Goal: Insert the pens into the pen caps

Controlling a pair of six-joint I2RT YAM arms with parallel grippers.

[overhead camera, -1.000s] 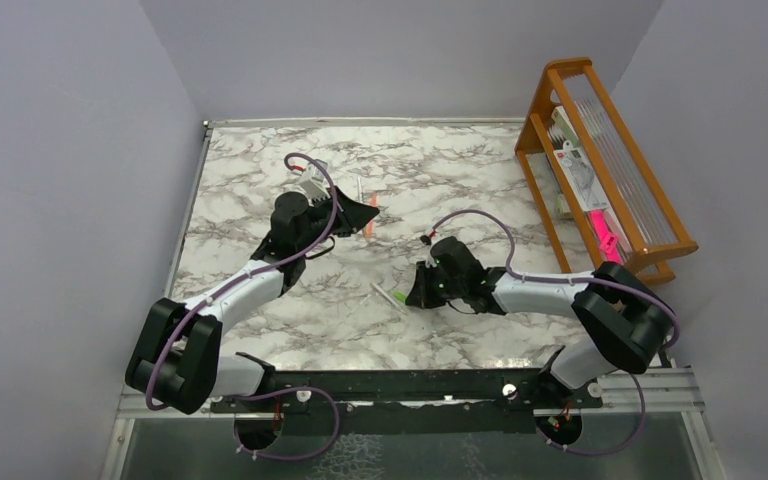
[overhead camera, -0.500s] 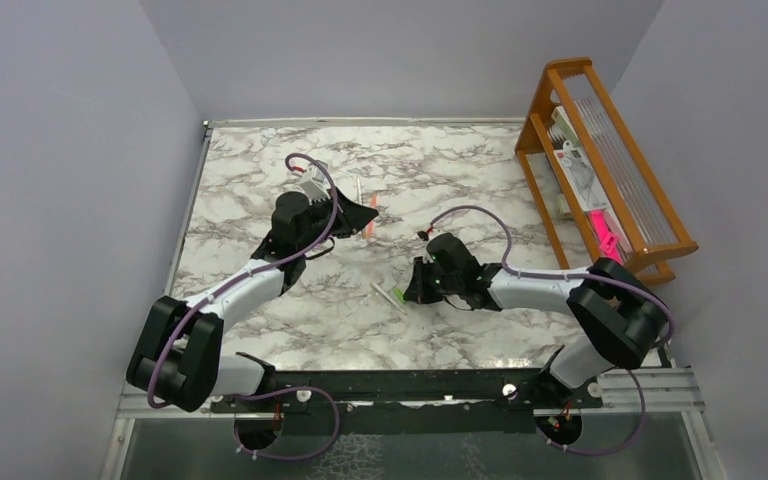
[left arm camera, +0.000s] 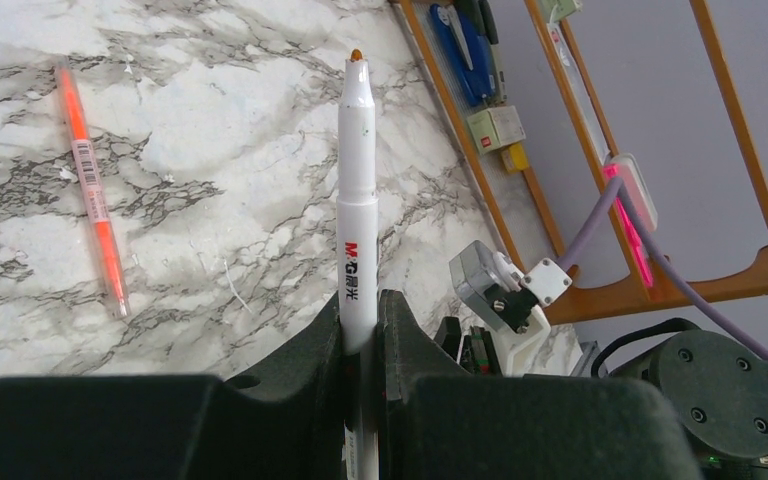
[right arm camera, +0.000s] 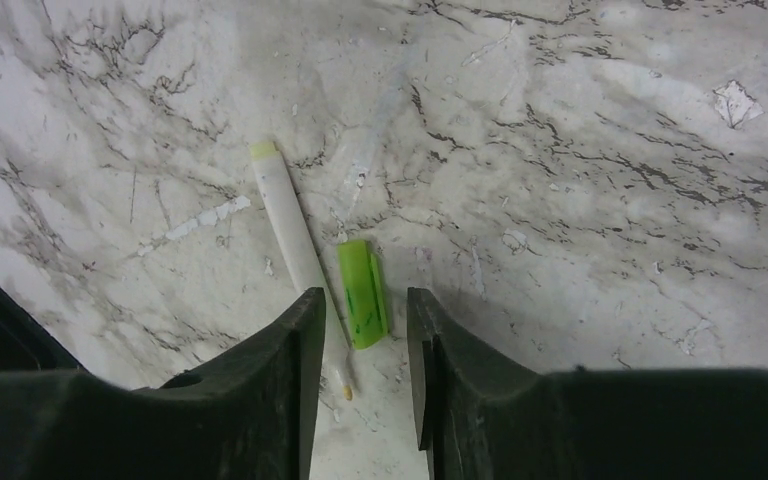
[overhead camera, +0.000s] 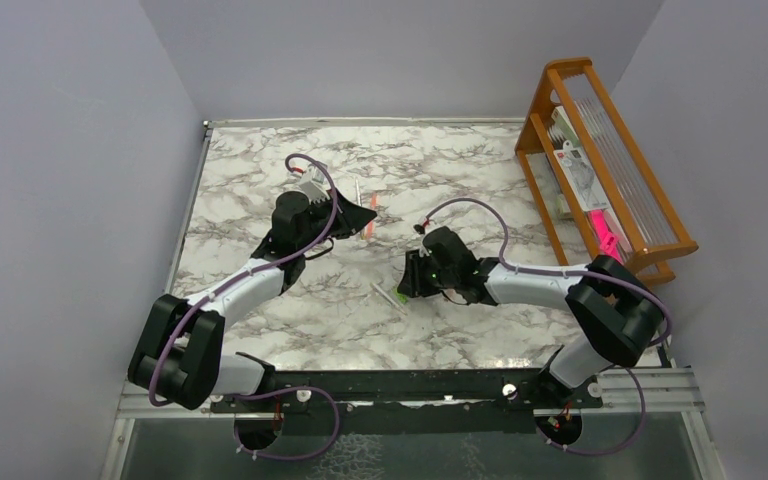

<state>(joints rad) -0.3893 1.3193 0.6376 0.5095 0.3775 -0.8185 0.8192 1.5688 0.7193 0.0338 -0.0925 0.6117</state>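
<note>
I see my left jaws clamped on a white pen, tip pointing out over the desk, orange pen lying flat nearby, second white pen just beside a green cap, my right jaws parted around that cap, gripping nothing.

Left end effector is clamped tight on the white pen, orange nib pointing away over the marble worktop. Left of that pen, well apart, the orange-red pen lies flat. Right of it, the wooden rack.
</note>
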